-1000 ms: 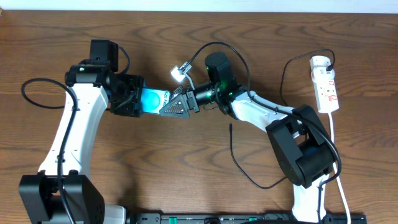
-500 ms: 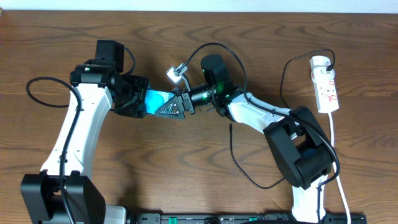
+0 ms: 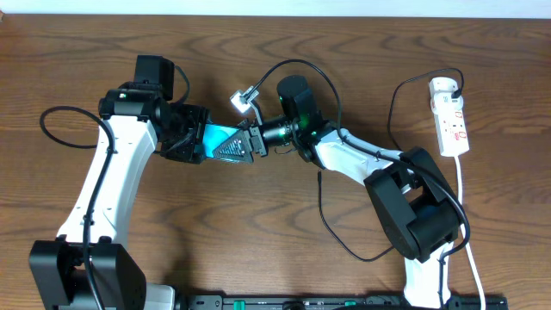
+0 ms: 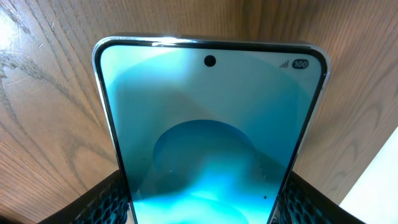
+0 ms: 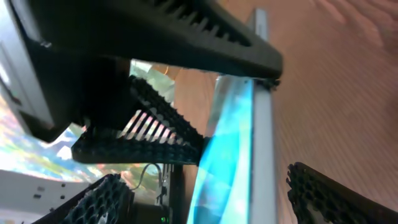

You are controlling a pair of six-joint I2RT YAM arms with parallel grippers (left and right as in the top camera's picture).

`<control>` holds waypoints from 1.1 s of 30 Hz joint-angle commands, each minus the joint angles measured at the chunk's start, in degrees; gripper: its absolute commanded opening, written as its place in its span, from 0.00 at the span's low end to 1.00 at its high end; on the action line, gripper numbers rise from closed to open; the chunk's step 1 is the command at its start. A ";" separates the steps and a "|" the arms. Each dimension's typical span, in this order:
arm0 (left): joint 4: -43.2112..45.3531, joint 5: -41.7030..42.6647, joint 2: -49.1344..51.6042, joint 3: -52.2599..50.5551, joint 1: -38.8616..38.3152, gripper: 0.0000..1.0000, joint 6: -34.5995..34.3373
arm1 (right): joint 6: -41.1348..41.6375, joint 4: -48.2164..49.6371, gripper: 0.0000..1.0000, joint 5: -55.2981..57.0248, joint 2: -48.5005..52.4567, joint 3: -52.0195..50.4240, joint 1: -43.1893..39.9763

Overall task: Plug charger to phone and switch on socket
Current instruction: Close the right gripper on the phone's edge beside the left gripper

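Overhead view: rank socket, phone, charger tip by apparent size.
1. socket: largest.
2. phone: smaller as seen, but partly covered, so only its visible part is ranked; unsure against the socket.
3. charger tip: clearly smallest.

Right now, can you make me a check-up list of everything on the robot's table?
Surface: brown wooden table.
Job's things: phone lit; charger lying loose on the wood, tip not in the phone; socket at the right side, switch too small to read.
Clutter: nothing seen.
End effectors: left end effector shut on the phone; right end effector open, fingers straddling the phone's other end.
Cables: white cord runs from the socket to the near edge; black arm cable loops at the left side.
Surroundings: pale strip along the far edge.
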 commanded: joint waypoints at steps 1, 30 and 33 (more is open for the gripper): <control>-0.15 0.94 -0.81 0.20 -0.07 0.08 -0.37 | 3.76 0.15 0.84 3.06 0.04 1.01 0.39; 0.31 3.17 -0.81 0.20 0.00 0.07 -14.51 | 21.59 7.41 0.82 12.09 0.04 1.01 1.79; 0.74 4.17 -0.81 0.20 0.00 0.07 -15.34 | 22.03 7.63 0.82 11.56 0.04 1.01 1.77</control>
